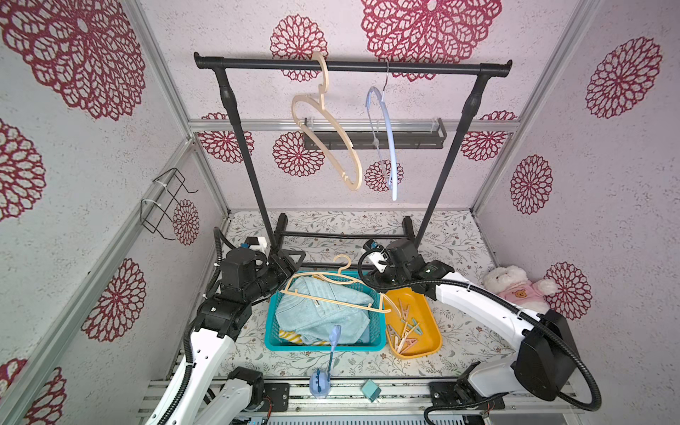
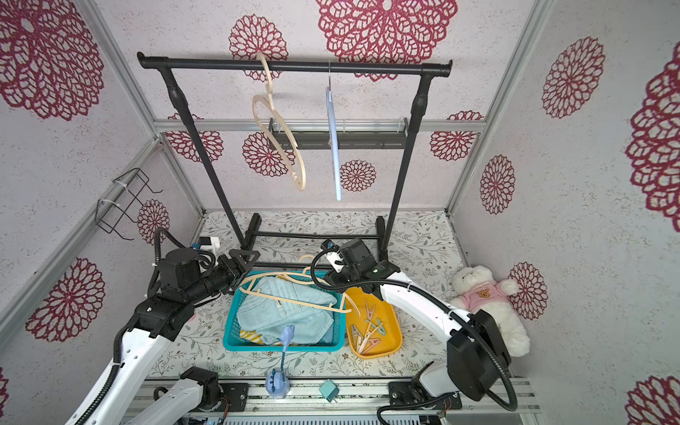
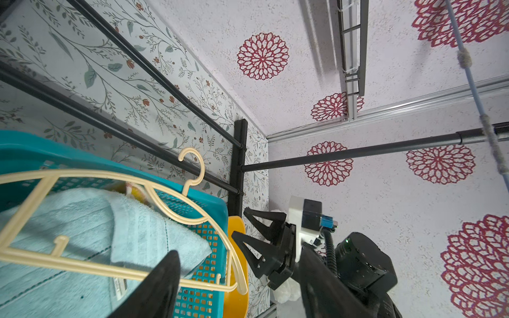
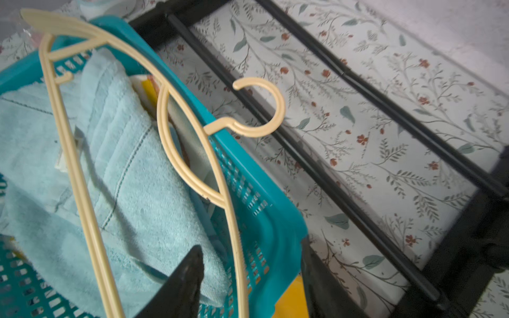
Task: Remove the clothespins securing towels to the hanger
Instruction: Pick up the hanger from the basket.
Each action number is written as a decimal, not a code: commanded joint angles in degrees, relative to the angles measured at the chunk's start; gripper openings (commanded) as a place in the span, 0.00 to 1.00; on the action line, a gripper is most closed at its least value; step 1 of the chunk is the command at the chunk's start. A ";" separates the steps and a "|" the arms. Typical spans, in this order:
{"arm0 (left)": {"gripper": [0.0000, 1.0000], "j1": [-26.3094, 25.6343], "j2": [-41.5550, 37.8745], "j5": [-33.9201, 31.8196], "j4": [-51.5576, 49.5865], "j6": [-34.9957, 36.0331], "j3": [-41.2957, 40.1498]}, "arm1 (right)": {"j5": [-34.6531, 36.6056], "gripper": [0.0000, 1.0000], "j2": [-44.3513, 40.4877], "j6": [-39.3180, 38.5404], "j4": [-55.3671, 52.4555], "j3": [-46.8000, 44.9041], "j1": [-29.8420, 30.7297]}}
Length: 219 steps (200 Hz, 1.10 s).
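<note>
Top views both showed the clothespins (image 1: 406,327) lying in the tray (image 1: 430,338) beside the basket (image 1: 323,347), where the towels (image 1: 320,305) sat heaped under a hanger (image 1: 342,302). Left gripper (image 1: 290,263) hovered at the basket's far corner, jaws apart; right gripper (image 3: 239,222), seen from the left wrist, likewise gaped, empty.

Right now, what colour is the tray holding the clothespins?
Orange-yellow tray, best in a top view.

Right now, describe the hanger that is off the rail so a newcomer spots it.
Find the black garment rack; before its base sits a teal basket of towels. The cream plastic hanger lies across that basket's rim. The second cream hanger and the pale blue hanger hang from the rail.
</note>
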 commanded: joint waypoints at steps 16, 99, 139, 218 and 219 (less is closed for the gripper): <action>0.70 -0.28 0.55 0.49 2.67 1.45 -0.50 | -3.75 0.47 1.60 0.59 -1.63 3.09 0.39; 0.71 -0.26 -0.56 0.74 3.18 0.82 -2.06 | -2.51 0.35 6.14 0.83 -1.94 1.87 2.45; 0.71 -0.19 -1.02 -0.11 2.81 0.82 -2.37 | -2.15 0.21 7.21 1.51 -0.94 0.72 3.55; 0.70 -0.57 -0.61 0.75 3.23 -0.38 -2.59 | 12.33 0.00 -3.11 1.21 1.73 0.81 9.43; 0.70 -0.59 -0.59 0.74 3.29 -0.40 -2.57 | 12.78 0.00 -3.26 1.19 1.81 0.81 9.62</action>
